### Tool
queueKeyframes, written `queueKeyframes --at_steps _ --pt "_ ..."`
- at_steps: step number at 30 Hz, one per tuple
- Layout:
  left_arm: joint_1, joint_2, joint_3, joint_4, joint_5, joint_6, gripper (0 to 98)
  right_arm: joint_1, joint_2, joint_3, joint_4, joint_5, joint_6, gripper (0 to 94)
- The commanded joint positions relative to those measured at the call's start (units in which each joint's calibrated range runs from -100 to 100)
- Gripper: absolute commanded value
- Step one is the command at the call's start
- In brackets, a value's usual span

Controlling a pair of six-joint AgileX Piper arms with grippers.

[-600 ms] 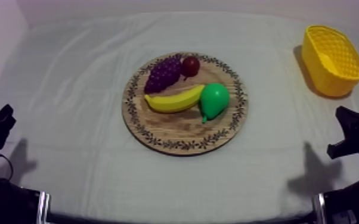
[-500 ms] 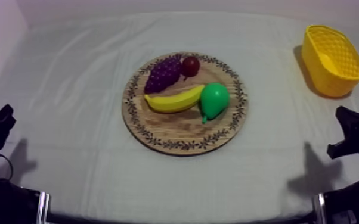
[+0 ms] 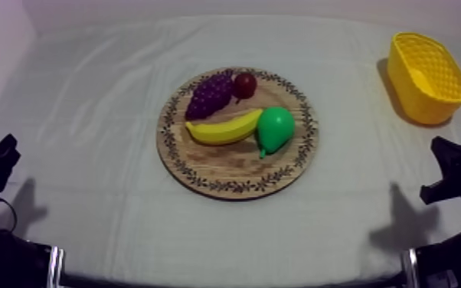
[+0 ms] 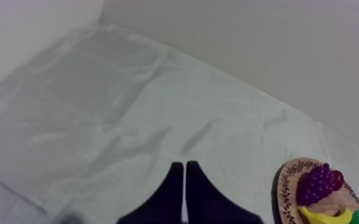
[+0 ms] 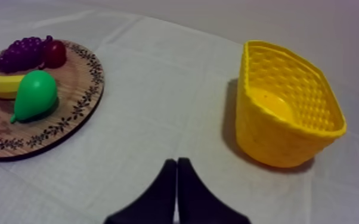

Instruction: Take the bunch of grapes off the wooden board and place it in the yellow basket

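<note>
A purple bunch of grapes [image 3: 209, 94] lies at the back left of the round wooden board [image 3: 237, 173], touching a small red fruit [image 3: 244, 84]. The grapes [image 5: 19, 53] and board [image 5: 74, 89] also appear from the right wrist, and the grapes [image 4: 315, 184] from the left wrist. The yellow basket [image 3: 426, 76] stands empty at the far right of the table; its wall [image 5: 265, 134] is close ahead of my right gripper [image 5: 176, 164]. My left gripper [image 4: 185, 168] is shut on nothing, held above the table at the left [image 3: 2, 153]. My right gripper [image 3: 442, 151] is held above the table at the right, shut.
On the board, a banana [image 3: 223, 129] lies across the middle and a green pear [image 3: 273, 128] sits to its right. Bare grey-white cloth [image 3: 88, 115] spreads around the board and between it and the basket.
</note>
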Motion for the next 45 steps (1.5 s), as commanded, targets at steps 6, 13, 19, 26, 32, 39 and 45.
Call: queueKeyframes --at_steps 6,13,19,26,32,39,45 --pt "-0.03 0.05 0.0 0.02 -0.01 0.0 0.1 -0.01 -0.02 0.0 -0.01 0.02 0.0 0.4" --pt "-0.03 0.05 0.0 0.02 -0.01 0.0 0.1 -0.01 -0.02 0.0 -0.01 0.02 0.0 0.4" --pt "-0.03 0.05 0.0 0.02 -0.01 0.0 0.1 -0.42 -0.02 0.0 -0.01 0.02 -1.04 0.4" --pt "-0.03 0.05 0.0 0.02 -0.01 0.0 0.1 -0.45 -0.02 0.0 0.18 1.7 -3.22 0.9" --pt "-0.03 0.05 0.0 0.02 -0.01 0.0 0.1 -1.2 1.83 -1.63 1.57 2.37 -4.77 0.7" --pt "-0.03 0.05 0.0 0.02 -0.01 0.0 0.1 -1.9 12.94 -16.61 1.21 4.74 -6.2 0.7" --pt "-0.03 0.05 0.0 0.02 -0.01 0.0 0.1 -2.93 25.56 -36.01 -2.02 10.16 -4.84 0.7"
